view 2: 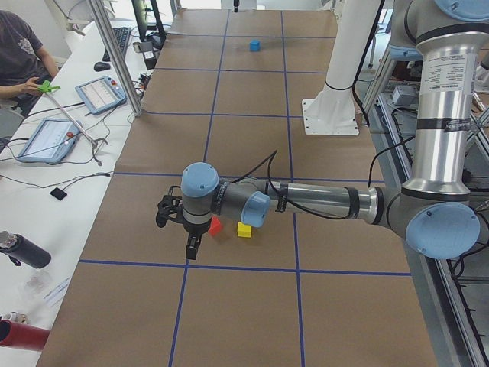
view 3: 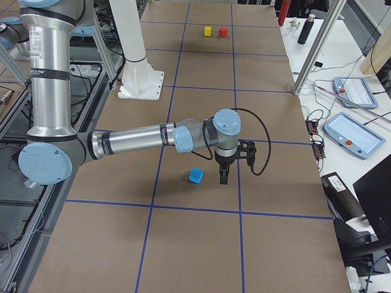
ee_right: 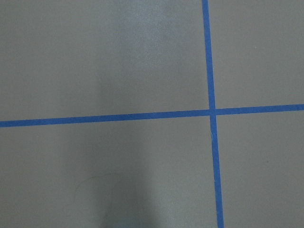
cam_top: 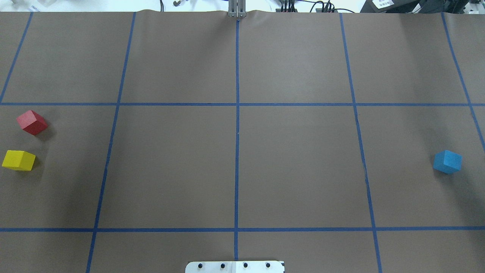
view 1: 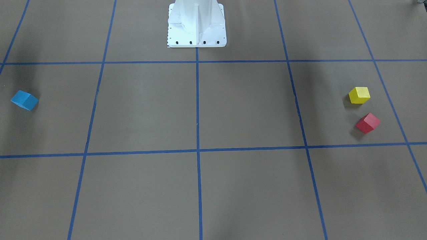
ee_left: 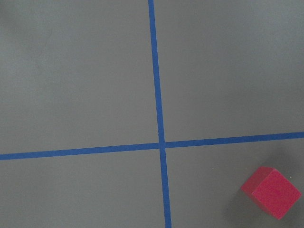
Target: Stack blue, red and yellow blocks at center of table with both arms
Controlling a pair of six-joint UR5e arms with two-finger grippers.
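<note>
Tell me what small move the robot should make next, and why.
Probably shift the right gripper sideways until it is over the blue block: nothing is stacked yet, and that gripper hangs just beside this block, not above it.

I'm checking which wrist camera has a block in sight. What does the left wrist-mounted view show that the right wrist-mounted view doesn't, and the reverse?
Only the left wrist view: the red block, in the lower right corner, clear of the tape.
Only the right wrist view: a pale glare patch near the top and a darker shadow lower down; no block that I can make out.
Both: brown paper and one crossing of blue tape lines.
</note>
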